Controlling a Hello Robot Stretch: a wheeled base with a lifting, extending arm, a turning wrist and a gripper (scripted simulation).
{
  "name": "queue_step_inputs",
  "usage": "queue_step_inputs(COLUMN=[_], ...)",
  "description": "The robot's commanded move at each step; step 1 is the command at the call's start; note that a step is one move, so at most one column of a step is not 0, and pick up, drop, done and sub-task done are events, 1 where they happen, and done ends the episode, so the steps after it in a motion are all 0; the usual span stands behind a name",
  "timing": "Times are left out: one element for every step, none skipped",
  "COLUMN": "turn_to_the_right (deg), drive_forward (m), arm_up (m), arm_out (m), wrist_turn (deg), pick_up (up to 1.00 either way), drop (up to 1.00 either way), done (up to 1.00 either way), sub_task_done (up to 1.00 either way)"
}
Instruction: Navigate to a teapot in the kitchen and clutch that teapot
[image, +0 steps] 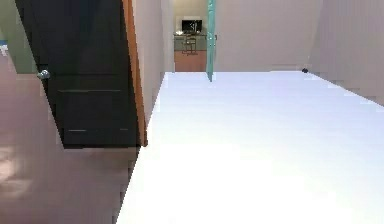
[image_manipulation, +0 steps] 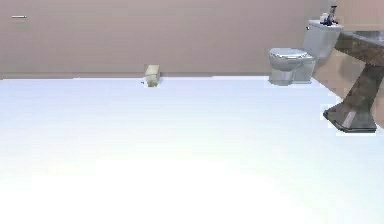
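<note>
White floor (image: 250, 150) spreads all round the robot. The tool's state I cannot tell, and where the teapot stands cannot be told either. The task puts it in a kitchen, and this room reads as a bathroom.

In the arm side view a toilet (image_manipulation: 290, 62) stands against the beige wall (image_manipulation: 100, 35), with small dark things (image_manipulation: 328, 18) on its tank. A stone pedestal stand (image_manipulation: 358, 100) is just beside it at the view's right. A small cream block (image_manipulation: 152, 76) sits at the foot of the wall, well apart from both.

Ahead, a dark door (image: 85, 70) with a round knob stands at the forward view's left, with brown floor (image: 40, 170) by it. Far off, an opening (image: 190, 40) gives onto another room, and a teal panel (image: 211, 40) edges it.

The step in hand is likely still the drive, not the grasp. To do it well:

- Head for the far opening, staying mid-floor.
- Square up well before the gap, so the base clears both the door's edge and the teal panel.
- Go slowly through, then look round for kitchen fittings before picking a heading.
</note>
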Motion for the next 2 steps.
queue_step_inputs(turn_to_the_right=[42.0, 0.0], drive_forward=[0.00, 0.20], arm_up=[0.00, 0.00], arm_out=[0.00, 0.00], wrist_turn=[0.0, 0.0], pick_up=[0.00, 0.00], drop=[0.00, 0.00], done=[0.00, 0.00], sub_task_done=[0.00, 0.00])
